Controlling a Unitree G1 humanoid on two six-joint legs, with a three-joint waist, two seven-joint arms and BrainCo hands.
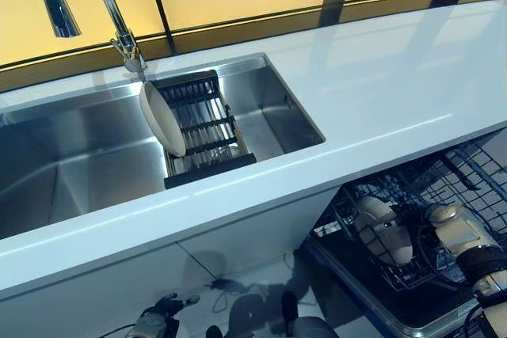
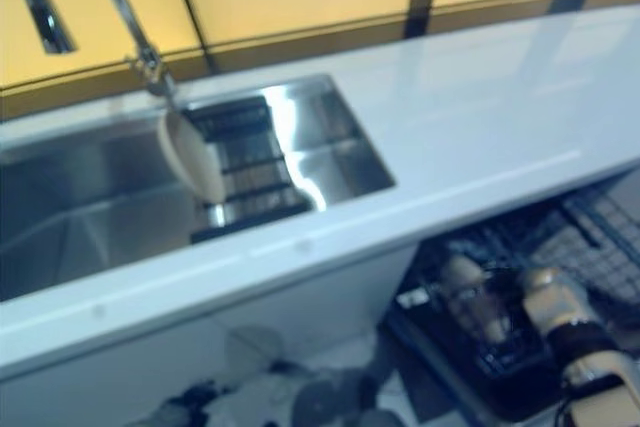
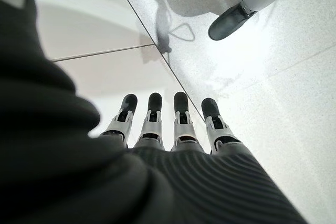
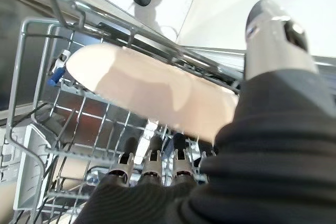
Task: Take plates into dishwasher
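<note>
Table (image 1: 380, 93) of white surface spans the scene, a steel sink (image 1: 71, 156) sunk in it with a faucet (image 1: 119, 29) behind. Dishwasher rack (image 1: 444, 195), of dark wire, stands pulled out below the table's front edge at the robot's right. Drying rack (image 1: 207, 128) sits inside the sink; one cream plate in the sink (image 1: 162, 119) stands on edge against it. Right hand (image 4: 152, 169) reaches into the dishwasher rack, its fingers below and thumb above spread open around the plate (image 4: 147, 90), which lies among the wires. Left hand (image 3: 165, 124) hangs low over the floor (image 3: 273, 77), fingers straight, side by side, holding nothing.
</note>
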